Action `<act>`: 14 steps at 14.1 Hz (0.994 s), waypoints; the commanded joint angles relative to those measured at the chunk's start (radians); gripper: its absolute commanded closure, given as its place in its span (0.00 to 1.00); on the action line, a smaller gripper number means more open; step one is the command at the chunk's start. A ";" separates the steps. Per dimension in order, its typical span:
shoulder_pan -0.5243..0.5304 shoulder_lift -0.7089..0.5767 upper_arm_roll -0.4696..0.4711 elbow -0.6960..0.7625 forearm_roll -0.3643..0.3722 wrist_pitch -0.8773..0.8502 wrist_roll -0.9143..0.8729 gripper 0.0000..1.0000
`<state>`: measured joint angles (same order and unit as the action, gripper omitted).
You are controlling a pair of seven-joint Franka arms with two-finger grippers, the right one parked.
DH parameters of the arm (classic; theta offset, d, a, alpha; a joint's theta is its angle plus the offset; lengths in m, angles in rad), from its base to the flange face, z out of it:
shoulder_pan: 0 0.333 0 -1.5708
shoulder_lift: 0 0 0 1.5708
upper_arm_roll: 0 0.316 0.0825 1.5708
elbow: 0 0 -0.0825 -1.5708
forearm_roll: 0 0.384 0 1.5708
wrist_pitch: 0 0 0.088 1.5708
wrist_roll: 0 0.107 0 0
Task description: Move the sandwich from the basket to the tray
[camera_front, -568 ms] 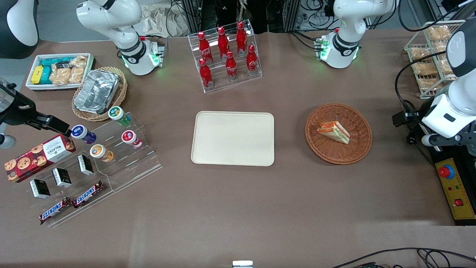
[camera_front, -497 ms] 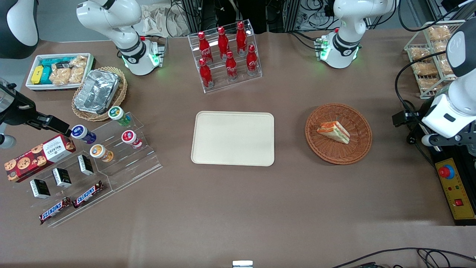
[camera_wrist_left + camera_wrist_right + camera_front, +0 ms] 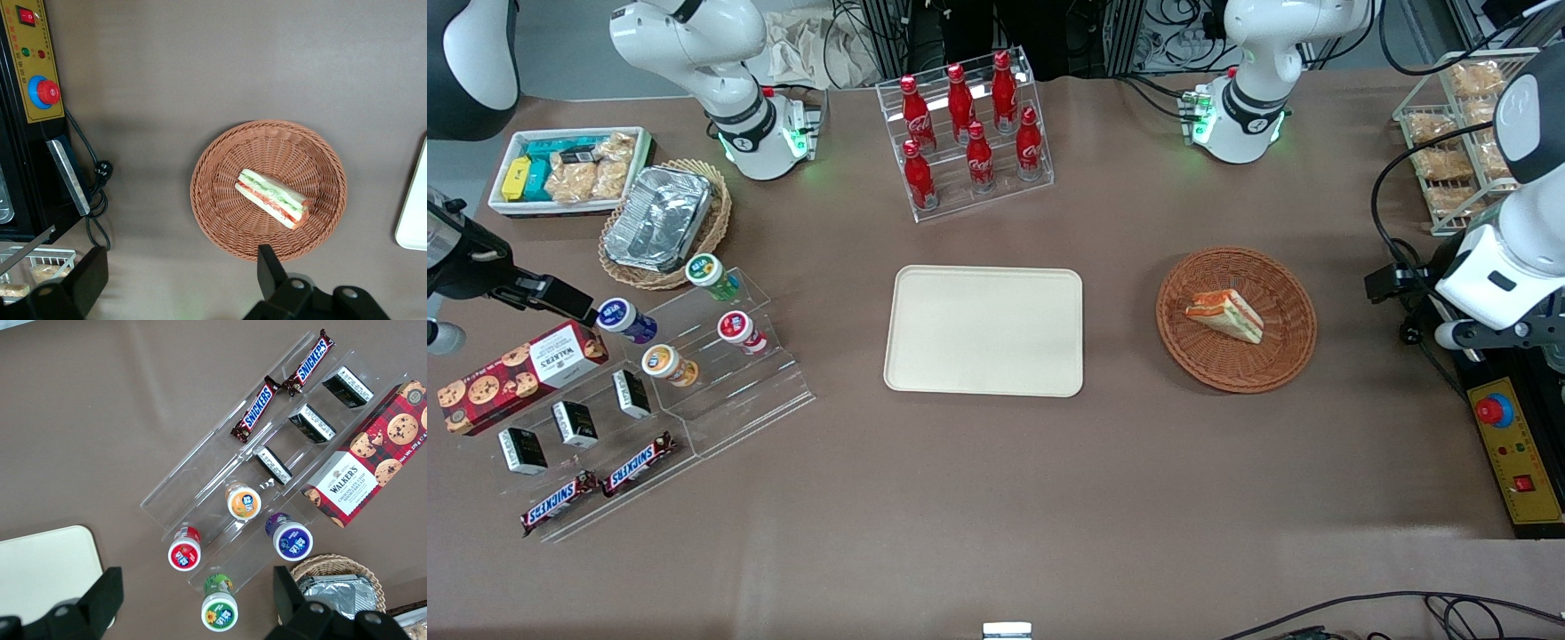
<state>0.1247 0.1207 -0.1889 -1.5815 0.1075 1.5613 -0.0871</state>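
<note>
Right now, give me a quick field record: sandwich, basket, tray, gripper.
sandwich: lying in the basket, not gripped
basket: on the table beside the tray, toward the working arm's end
tray: mid-table, nothing on it
gripper: open, high above the table beside the basket, holding nothing
step: pick not yet begun

Sandwich in basket, tray beside it, gripper off at the working arm's end.

Sandwich [image 3: 1224, 314] lies in the basket [image 3: 1285, 354], near its middle. Tray [image 3: 983, 330] sits flat at table centre, apart from the basket, toward the parked arm's end. Bottle rack [image 3: 966, 133] stands farther from the front camera than the tray. Snack stand [image 3: 720, 391] lies well toward the parked arm's end. Gripper [image 3: 173, 283] hangs above the table beside the basket, toward the working arm's end, fingers [image 3: 267, 270] spread apart, clear of sandwich and basket.
</note>
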 commanded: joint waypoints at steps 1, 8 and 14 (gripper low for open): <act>0.003 -0.015 -0.004 0.001 0.015 0.005 -0.011 0.01; 0.019 -0.150 -0.003 -0.190 -0.003 0.052 -0.132 0.00; 0.012 -0.308 -0.007 -0.615 -0.043 0.362 -0.350 0.00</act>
<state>0.1352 -0.1178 -0.1890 -2.0759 0.0776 1.8594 -0.3517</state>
